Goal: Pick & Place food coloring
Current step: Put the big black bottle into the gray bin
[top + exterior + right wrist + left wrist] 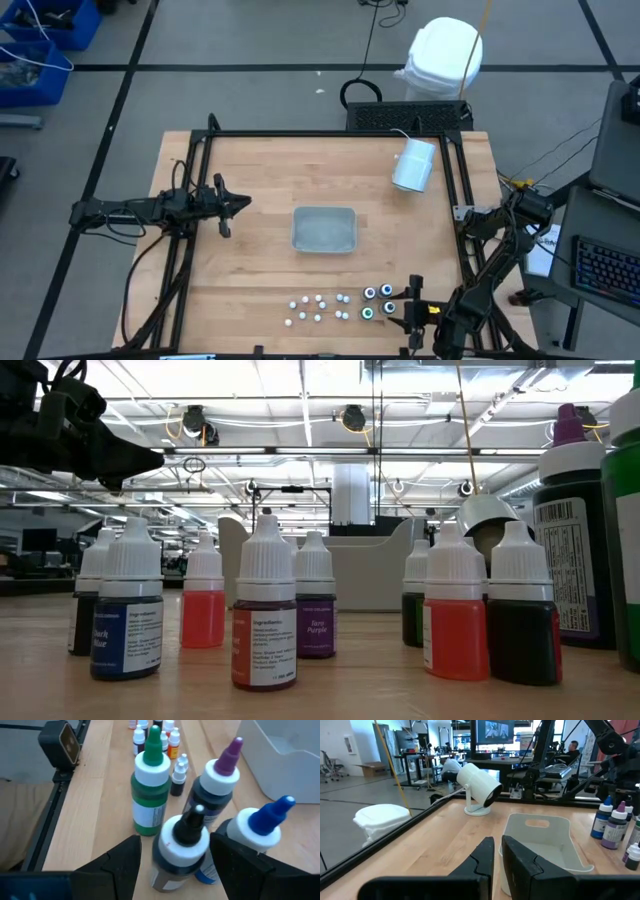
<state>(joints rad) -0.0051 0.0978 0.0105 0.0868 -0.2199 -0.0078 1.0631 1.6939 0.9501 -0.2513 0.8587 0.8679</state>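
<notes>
Straddling the black-tipped dye bottle (181, 851), the right gripper (175, 865) stood with its fingers (117, 862) spread wide on either side of that bottle, jaws released and touching nothing that could be made out. In the high view this gripper (412, 303) sat at about 5 o'clock on the wooden table (250, 180), at the right end of the food coloring group. Three more large bottles stood close around it in the right wrist view: a green-tipped bottle (150, 790), a purple-tipped bottle (216, 787) and a blue-tipped bottle (257, 832). The small white-capped bottles (315, 307) were scattered at 6 o'clock, just left of the large ones; the low view showed red, purple and dark fills among them, e.g. a red bottle (204, 600) and one labelled purple (315, 600). The grey-white plastic tray (324, 229) lay at table centre, apart from all bottles. A white cylinder on a round base (414, 165) was at 1 o'clock. The left gripper (226, 206) hovered at 9 o'clock, well apart from the bottles, its fingers (520, 862) nearly together and holding nothing.
</notes>
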